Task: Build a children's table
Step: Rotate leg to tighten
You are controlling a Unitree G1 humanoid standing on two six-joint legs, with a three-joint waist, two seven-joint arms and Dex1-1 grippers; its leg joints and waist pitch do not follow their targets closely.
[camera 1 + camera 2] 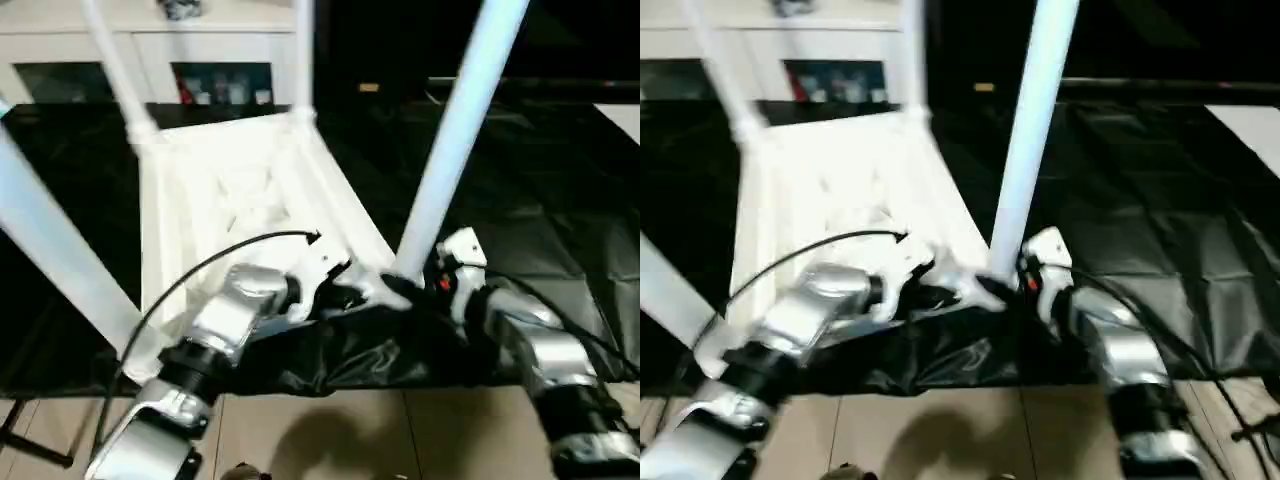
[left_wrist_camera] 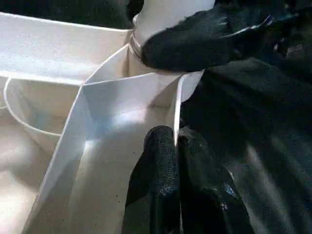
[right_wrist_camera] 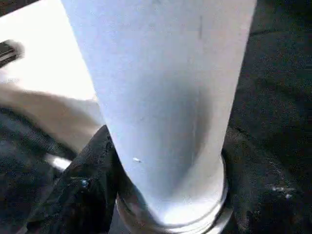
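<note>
Now the children's table [image 1: 235, 190] lies upside down on the black sheet [image 1: 560, 200], legs pointing up. At its near corner socket, the right tool [image 1: 425, 285] is clasped around the base of the near leg [image 1: 455, 140], whose long axis rises steeply. The left tool [image 2: 174, 161] is clenched on the thin rim [image 2: 176, 105] beside that socket, apparently steadying it. A white cabinet [image 1: 150, 50] stands behind.

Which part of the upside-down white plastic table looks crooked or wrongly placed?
The long tapered white leg at the near right corner socket leans to one side instead of standing straight. The black sheet is bunched up under that corner.
</note>
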